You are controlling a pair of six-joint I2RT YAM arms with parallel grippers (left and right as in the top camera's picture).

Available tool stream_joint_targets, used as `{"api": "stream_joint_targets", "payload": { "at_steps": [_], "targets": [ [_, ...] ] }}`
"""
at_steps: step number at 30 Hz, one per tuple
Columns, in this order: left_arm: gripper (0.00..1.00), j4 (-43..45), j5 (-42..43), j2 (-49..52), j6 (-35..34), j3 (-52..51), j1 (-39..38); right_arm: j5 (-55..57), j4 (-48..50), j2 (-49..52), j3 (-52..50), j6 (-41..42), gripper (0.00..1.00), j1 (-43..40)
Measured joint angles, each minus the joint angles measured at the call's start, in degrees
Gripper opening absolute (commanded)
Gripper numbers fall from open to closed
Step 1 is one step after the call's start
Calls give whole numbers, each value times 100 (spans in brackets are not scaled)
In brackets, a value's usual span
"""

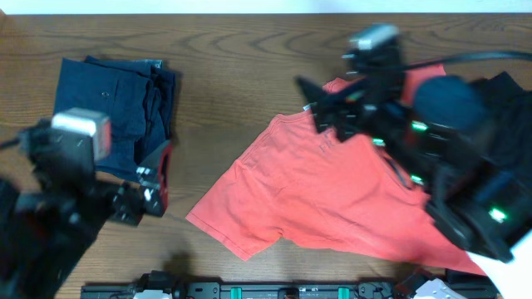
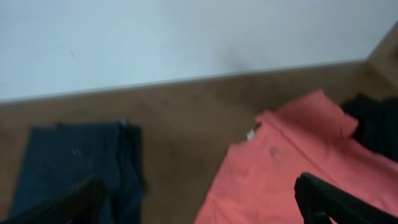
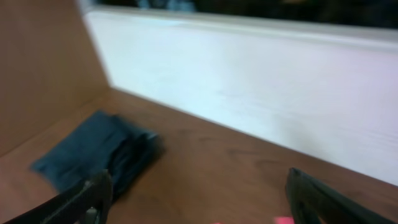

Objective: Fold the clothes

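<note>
My left gripper point(image 2: 199, 200) and right gripper point(image 3: 199, 194) both had fingers apart, empty; the coral T-shirt point(image 1: 332, 191) lay unfolded under the right one, the navy garment point(image 1: 112, 104) folded ahead of the left, so next, I judged, I'd grip a shirt edge.

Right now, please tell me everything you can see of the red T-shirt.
The red T-shirt is coral soft cloth, short-sleeved, unfolded. It lies spread and slightly creased on the table at a slant, one sleeve at lower left in the overhead view. A small dark print shows; a small white label sits at the neck. The right arm hides its right part, where it lies against a black garment.
</note>
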Motion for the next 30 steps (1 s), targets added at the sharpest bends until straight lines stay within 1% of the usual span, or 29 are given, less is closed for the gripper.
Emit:
{"api": "stream_joint_targets", "payload": {
  "at_steps": [6,12,19,22,24,30],
  "targets": [
    [98,-308,658,1257,0,2,-107,232,-540,-505,4,352,88,-754],
    [98,-83,981,2922,0,-11,-627,273,-1222,-487,4,874,88,-1191],
    [99,1036,1228,4540,11,-13,-1075,289,-1808,-188,4,1235,88,-1493],
    [97,1497,1294,5187,144,-13,-1327,289,-1982,44,2,1338,88,-1670],
    [93,1862,1311,5624,282,-13,-1530,291,-2050,203,2,1366,88,-1746],
    [93,3056,1250,6780,627,-17,-2166,289,-2210,719,0,1427,88,-1912]
  ]
}}
